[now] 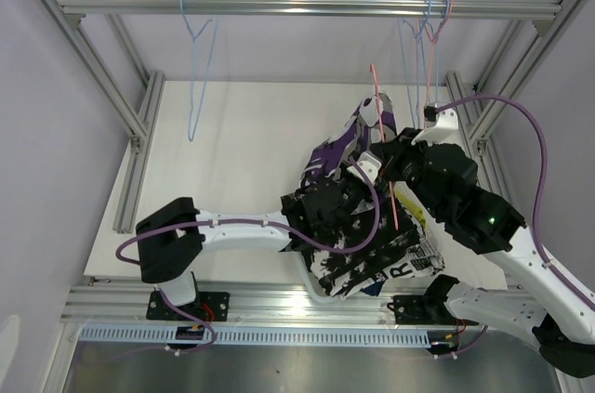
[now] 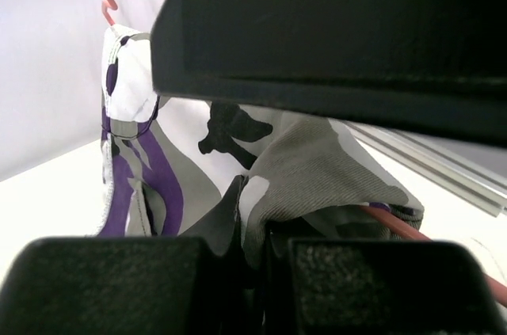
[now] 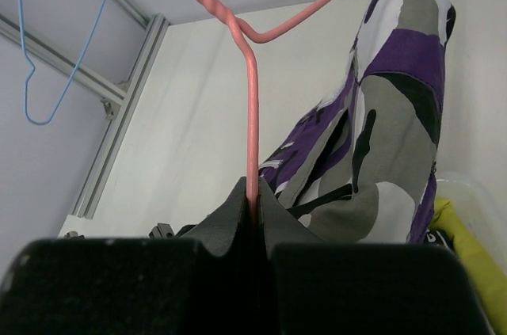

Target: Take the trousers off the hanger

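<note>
The purple-white-black patterned trousers (image 1: 346,145) hang from a pink wire hanger (image 1: 383,133) over the table's right side. My right gripper (image 3: 255,210) is shut on the pink hanger (image 3: 252,105), whose hook points up; the trousers (image 3: 388,137) drape to its right. My left gripper (image 2: 249,228) is shut on a fold of the patterned trousers (image 2: 317,169), and the pink hanger wire (image 2: 412,232) runs just to its right. Both grippers meet at the garment in the top view, left gripper (image 1: 333,203) below the right gripper (image 1: 395,163).
A basket (image 1: 325,286) at the near edge holds black-and-white splatter print trousers (image 1: 381,258) and yellow trousers (image 3: 467,256). A blue hanger (image 1: 197,68) hangs left on the top rail (image 1: 297,6); more blue and pink hangers (image 1: 426,35) hang right.
</note>
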